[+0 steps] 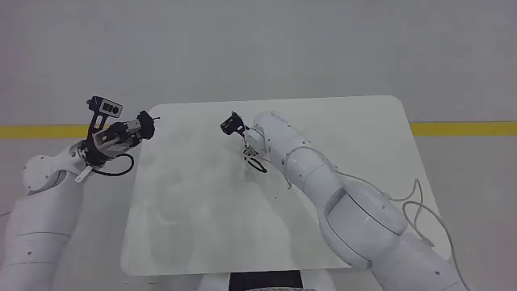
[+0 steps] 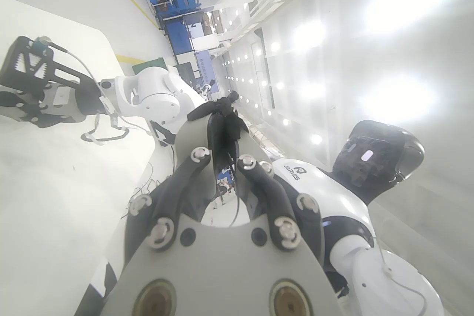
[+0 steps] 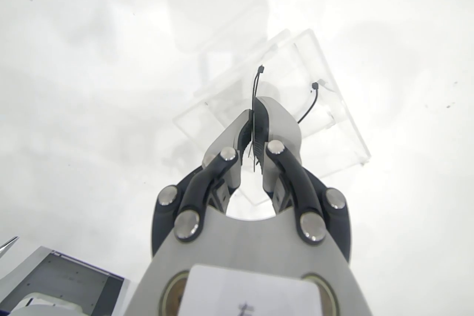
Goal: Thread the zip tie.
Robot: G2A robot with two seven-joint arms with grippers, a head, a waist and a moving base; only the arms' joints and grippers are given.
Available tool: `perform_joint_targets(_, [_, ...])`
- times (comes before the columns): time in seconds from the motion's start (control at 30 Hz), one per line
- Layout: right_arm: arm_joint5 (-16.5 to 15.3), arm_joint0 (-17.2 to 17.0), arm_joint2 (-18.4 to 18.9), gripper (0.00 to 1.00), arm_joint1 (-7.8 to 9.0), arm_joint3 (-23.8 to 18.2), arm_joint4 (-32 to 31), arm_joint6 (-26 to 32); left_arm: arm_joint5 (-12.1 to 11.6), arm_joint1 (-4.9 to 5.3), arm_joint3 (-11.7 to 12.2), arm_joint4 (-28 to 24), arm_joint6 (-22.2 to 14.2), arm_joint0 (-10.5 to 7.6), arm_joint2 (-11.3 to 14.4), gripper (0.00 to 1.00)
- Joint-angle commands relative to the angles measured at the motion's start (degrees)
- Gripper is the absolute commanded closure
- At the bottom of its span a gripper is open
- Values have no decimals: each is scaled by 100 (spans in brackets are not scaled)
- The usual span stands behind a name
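My right gripper is shut on a thin black zip tie, held upright; its head points away from the fingers and its tail runs back between them. Just beyond it on the white table stands a clear acrylic fixture, and a second black zip tie is stuck in it. The right arm hangs over the table's middle. My left gripper hovers at the table's left edge, far from the fixture. Its fingertips are pressed together, with a thin dark strand between them that I cannot identify.
The white table has bare surface on all sides of the fixture. A dark cable loop hangs from the right wrist close to the tabletop. Yellow floor lines run behind the table.
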Motion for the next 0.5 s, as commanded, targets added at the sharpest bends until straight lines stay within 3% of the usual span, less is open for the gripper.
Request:
perform_joint_targets(0.0, [1, 1, 7, 96, -4, 9, -2, -7, 0, 0, 0, 0, 0, 0, 0, 100])
perform_joint_targets(0.47, [12, 23, 47, 94, -28, 40, -48, -42, 0, 0, 0, 0, 0, 0, 0, 100])
